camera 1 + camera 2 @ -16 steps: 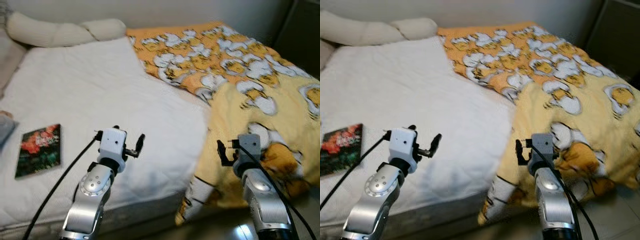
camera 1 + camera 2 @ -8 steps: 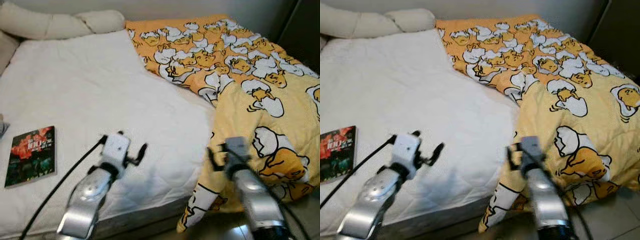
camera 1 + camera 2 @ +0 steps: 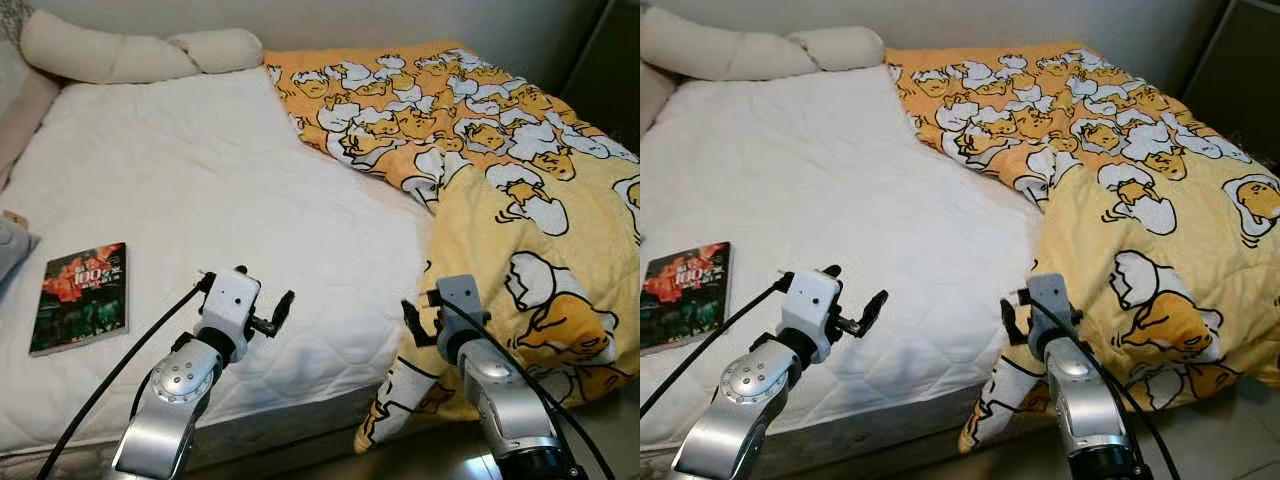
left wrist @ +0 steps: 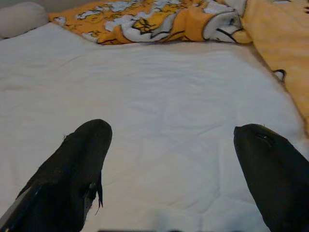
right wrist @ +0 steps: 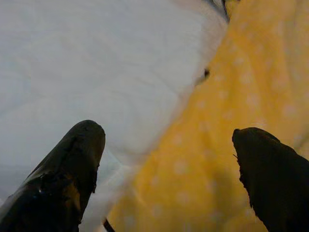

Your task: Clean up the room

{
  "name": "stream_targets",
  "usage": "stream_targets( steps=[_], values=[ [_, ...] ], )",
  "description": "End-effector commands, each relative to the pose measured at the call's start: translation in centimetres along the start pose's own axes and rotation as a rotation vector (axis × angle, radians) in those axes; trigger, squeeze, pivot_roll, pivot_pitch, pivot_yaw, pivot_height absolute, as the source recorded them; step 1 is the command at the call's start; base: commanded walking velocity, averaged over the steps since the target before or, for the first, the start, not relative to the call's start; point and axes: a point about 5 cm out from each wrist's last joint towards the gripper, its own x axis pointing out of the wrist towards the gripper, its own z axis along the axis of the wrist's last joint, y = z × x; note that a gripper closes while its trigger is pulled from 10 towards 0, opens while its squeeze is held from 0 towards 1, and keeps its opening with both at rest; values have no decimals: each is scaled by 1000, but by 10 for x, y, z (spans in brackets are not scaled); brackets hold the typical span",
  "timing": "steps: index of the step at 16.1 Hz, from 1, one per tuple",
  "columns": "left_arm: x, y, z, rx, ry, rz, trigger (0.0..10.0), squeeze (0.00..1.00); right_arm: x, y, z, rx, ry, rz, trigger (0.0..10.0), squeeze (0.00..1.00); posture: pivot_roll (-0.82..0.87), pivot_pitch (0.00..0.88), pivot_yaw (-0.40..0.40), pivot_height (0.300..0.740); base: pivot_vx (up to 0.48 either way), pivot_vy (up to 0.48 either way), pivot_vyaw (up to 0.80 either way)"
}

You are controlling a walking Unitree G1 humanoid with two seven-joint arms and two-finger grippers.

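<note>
Blanket, yellow-orange with a cartoon print, lies rumpled over the right half of the bed, its near corner spilling off the front edge toward the floor, while the white sheet on the left half lies bare. The step in hand appears to be the approach to that blanket, with no grasp made yet; the next move likely calls for the right gripper to close on the hanging edge so the cover can be drawn flat across the bed. That gripper hovers at the front edge, right where blanket meets sheet, its fingers spread wide and holding nothing. The left gripper is raised over the bare sheet near the front edge, fingers likewise wide apart and empty, touching nothing. A book with a dark, red-flowered cover lies flat near the bed's left edge, well apart from both grippers. A long cream pillow runs along the far edge at the head of the bed.
</note>
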Motion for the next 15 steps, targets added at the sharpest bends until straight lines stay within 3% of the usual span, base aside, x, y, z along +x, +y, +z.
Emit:
stream_targets(
  steps=[1, 2, 3, 7, 10, 11, 13, 14, 15],
  values=[
    [-1, -4, 3, 27, -6, -37, 10000, 573, 4, 0, 2, -40, 32, -7, 10000, 1000, 73, 0, -13, 740, 0, 0, 0],
    [-2, -6, 3, 33, -4, -57, 10000, 576, 6, -1, 0, -57, 54, -20, 10000, 1000, 74, 0, -13, 740, 0, 0, 0],
    [-4, -8, 2, 44, -1, -85, 10000, 573, 12, -2, -2, -67, 89, -35, 10000, 0, 74, 0, -11, 740, 0, 0, 0],
    [-5, -7, 2, 76, 7, -130, 10000, 573, 35, -4, -10, -112, 197, -66, 10000, 0, 90, 0, -5, 740, 0, 0, 0],
    [-14, -10, -5, 132, 64, -257, 10000, 573, 45, -4, -16, -192, 274, -69, 10000, 0, 107, 0, -2, 740, 0, 0, 0],
    [-15, -8, -6, 151, 76, -262, 10000, 576, 46, -7, -17, -217, 287, -83, 9176, 0, 114, 0, -5, 740, 0, 0, 0],
    [-18, -3, -7, 167, 89, -261, 10000, 576, 46, -13, -23, -263, 329, -120, 1843, 0, 118, 0, -4, 740, 0, 0, 0],
    [-18, -1, -7, 170, 92, -258, 10000, 573, 45, -13, -27, -250, 351, -120, 0, 0, 123, 0, -3, 740, 0, 0, 0],
    [-19, -1, -7, 178, 96, -260, 10000, 573, 45, -12, -30, -214, 370, -119, 0, 0, 137, 0, 0, 740, 0, 0, 0]
  ],
)
